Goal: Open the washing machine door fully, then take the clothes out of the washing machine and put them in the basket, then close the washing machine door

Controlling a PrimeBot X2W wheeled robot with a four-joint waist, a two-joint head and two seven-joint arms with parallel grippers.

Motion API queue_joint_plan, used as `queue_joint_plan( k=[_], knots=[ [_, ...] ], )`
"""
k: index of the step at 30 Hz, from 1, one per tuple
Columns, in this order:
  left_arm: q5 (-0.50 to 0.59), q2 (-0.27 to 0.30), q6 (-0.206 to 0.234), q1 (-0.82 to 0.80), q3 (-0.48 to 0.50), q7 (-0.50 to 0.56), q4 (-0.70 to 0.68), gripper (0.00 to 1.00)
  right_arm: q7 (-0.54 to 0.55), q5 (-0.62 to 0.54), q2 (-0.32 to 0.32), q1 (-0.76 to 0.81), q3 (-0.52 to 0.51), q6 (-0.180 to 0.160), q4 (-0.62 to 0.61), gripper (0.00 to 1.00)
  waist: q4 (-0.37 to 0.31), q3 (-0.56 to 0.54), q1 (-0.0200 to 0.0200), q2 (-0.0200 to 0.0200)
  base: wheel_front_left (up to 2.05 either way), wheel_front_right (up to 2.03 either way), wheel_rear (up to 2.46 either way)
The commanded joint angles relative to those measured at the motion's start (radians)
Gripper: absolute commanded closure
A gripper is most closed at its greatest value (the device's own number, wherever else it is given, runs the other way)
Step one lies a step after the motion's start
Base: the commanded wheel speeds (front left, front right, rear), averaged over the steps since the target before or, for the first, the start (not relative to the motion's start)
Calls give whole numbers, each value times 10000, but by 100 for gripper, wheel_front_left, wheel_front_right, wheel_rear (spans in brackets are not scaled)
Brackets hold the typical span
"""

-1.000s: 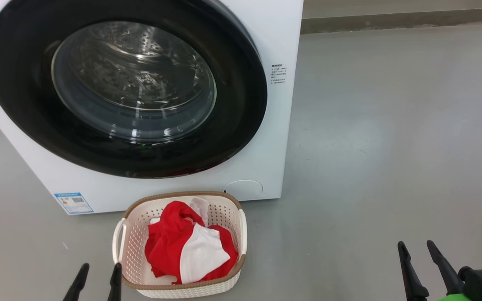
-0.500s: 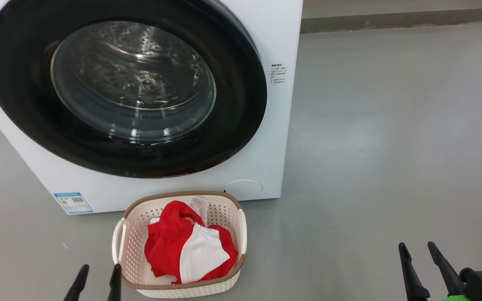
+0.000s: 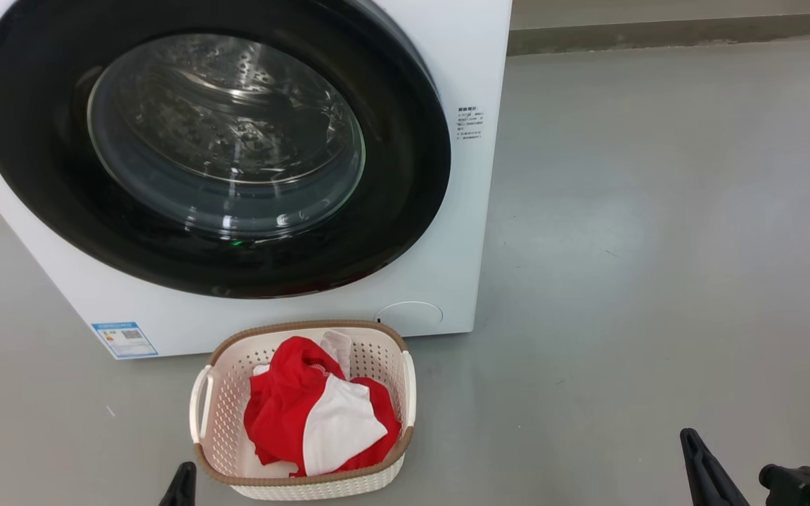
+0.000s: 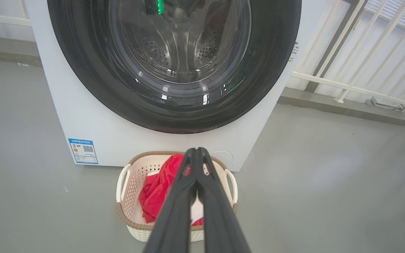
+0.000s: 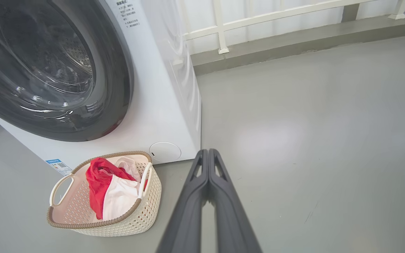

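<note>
Bulging glass door (image 3: 226, 133), perforated basket (image 3: 306, 327); left end effector (image 4: 196, 153) and right end effector (image 5: 207, 153) together.

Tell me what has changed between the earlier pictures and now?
The left gripper and the right gripper both closed their fingers on nothing and sank lower in the head view. The washing machine door stayed shut, and the clothes lay unmoved in the basket.

Smooth grey floor (image 3: 658, 246) catching a soft patch of glare, low grey kerb (image 3: 679, 31) running along its far edge, white railing (image 5: 218, 21) standing on the kerb, faint dark scuff (image 5: 309, 212) on the floor near its right side
</note>
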Motion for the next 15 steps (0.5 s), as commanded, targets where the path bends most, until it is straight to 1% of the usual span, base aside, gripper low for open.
queue_joint_plan(
  k=[1,3,6,15],
  knots=[
    [-331,82,0,-103,99,74,-213,100,84,354,-124,-110,-50,1,-250,100,4,-10,19,0,0,0,0],
    [-535,72,0,-132,116,132,-211,100,143,553,-120,-133,-59,1,-278,100,9,-16,19,0,0,0,0],
    [-839,57,0,-191,141,217,-193,100,228,850,-114,-184,-72,2,-304,100,15,3,1,0,0,0,0],
    [-1653,17,1,-352,213,448,-158,100,460,1645,-100,-325,-109,4,-383,100,32,17,-1,0,0,0,0]
  ],
)
